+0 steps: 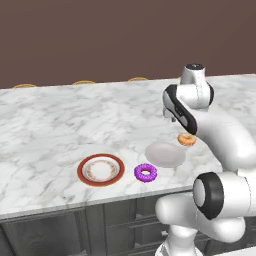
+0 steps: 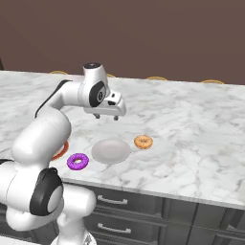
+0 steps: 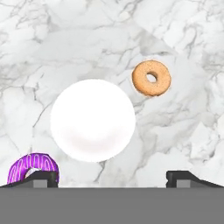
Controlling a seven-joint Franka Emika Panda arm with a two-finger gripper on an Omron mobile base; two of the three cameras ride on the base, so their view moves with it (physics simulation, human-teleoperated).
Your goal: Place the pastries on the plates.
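A purple frosted donut [image 1: 145, 173] lies on the marble counter near its front edge, between the red-rimmed plate [image 1: 100, 170] and the plain white plate [image 1: 165, 154]. Just beyond the white plate's far right side rests the small orange-brown ring pastry [image 1: 187, 139]. Both plates hold nothing. My gripper [image 2: 106, 116] hovers open above the counter, behind the white plate [image 2: 111, 150], pointing down with nothing between its fingers. The hand view looks down on the white plate [image 3: 92, 120], the orange pastry [image 3: 151, 78] and the purple donut [image 3: 33, 168] by one fingertip [image 3: 41, 177].
The counter's front edge [image 1: 100, 207] runs just in front of the plates, with dark drawers [image 2: 115, 201] below. Yellow stool tops [image 1: 83, 82] peek over the far edge. My arm [image 2: 45, 129] covers most of the red-rimmed plate [image 2: 61, 150] in the right base view.
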